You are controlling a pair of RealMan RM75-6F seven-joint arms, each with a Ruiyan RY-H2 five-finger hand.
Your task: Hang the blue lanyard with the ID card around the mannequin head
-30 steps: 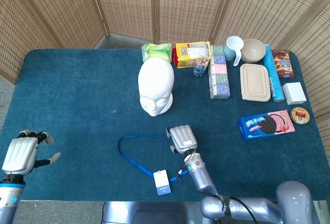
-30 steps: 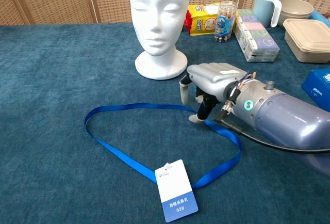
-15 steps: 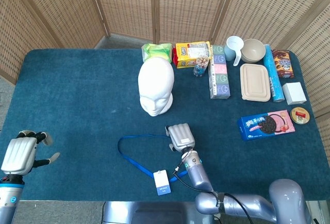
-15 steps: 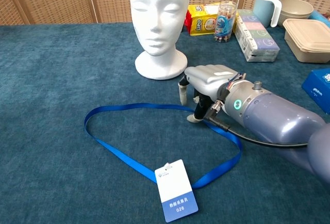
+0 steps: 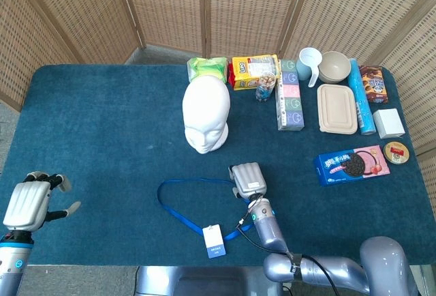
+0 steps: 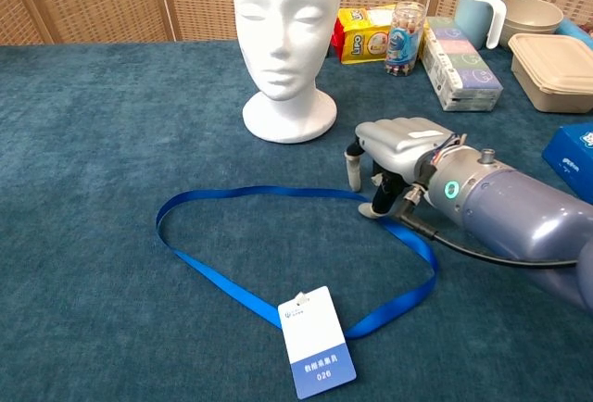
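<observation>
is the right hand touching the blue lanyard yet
Touching. In the chest view the right hand has fingertips planted on the blue lanyard strap where it bends, with no gap showing. Whether it grips the strap cannot be told.

From chest view my right robot hand covers the blue lanyard where the strap passes under its fingers, so I can't tell if it's pinched or just touched. Left robot hand shows in head view only, arm cut by bottom edge. ID card print too small to read in head view. Lunch box cut off at chest view's right edge.
</observation>
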